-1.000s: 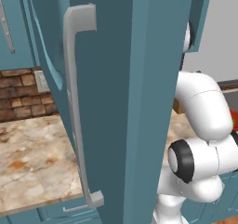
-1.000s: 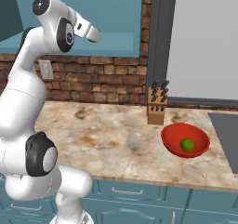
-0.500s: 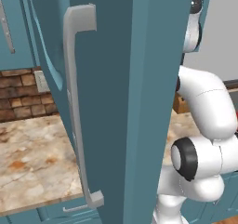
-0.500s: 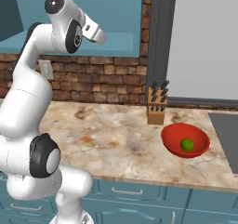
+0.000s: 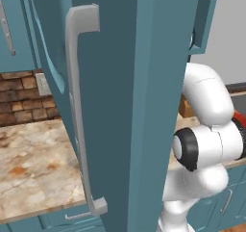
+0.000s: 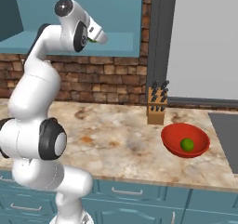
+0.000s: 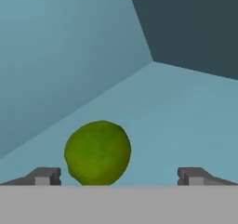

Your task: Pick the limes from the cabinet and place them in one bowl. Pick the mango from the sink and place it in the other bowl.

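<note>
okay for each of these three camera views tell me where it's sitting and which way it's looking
Left base view: behind the arm's left, facing the open cabinet door; white arm at right.
Right base view: behind its right, over the counter, red bowl holding a lime; arm at left.
Hand view: inside the cabinet, open gripper facing the other lime.
Both base views share the arm.

I'm seeing a matt, dimpled lime (image 7: 97, 152) lying on the cabinet's (image 7: 186, 121) smooth painted shelf, while a glossy red bowl (image 6: 185, 140) is sitting on the mottled, polished stone counter (image 6: 116, 139).
</note>
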### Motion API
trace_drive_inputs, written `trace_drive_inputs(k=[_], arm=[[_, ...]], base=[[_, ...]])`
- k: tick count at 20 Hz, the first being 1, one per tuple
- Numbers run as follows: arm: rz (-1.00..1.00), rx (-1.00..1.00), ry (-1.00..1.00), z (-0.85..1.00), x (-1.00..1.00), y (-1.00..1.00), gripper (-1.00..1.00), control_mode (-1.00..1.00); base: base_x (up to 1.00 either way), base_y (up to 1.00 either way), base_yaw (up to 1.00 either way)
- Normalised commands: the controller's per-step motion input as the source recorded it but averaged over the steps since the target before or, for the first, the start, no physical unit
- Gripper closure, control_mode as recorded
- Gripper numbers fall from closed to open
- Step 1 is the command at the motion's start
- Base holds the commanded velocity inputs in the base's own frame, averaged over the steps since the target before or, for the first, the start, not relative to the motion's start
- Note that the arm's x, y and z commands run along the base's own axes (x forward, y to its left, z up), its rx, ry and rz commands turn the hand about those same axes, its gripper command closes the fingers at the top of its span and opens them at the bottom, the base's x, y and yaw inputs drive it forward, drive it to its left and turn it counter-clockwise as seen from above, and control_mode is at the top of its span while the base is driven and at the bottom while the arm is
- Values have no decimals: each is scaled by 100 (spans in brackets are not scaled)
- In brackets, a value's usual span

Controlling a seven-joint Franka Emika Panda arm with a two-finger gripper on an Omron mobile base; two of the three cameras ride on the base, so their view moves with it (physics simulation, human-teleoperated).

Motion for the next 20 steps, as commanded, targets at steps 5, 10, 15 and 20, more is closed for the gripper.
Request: trace_drive_inputs(k=[5,10,15,20], arm=[[0,4,11,-2,84,7,-100,-100],[0,0,15,-11,69,10,-100,-100],[0,0,9,-20,39,10,100,-100],[0,0,0,-1,0,0,100,-100]], base=[[0,0,0],[0,0,0],[0,0,0],[0,0,0]])
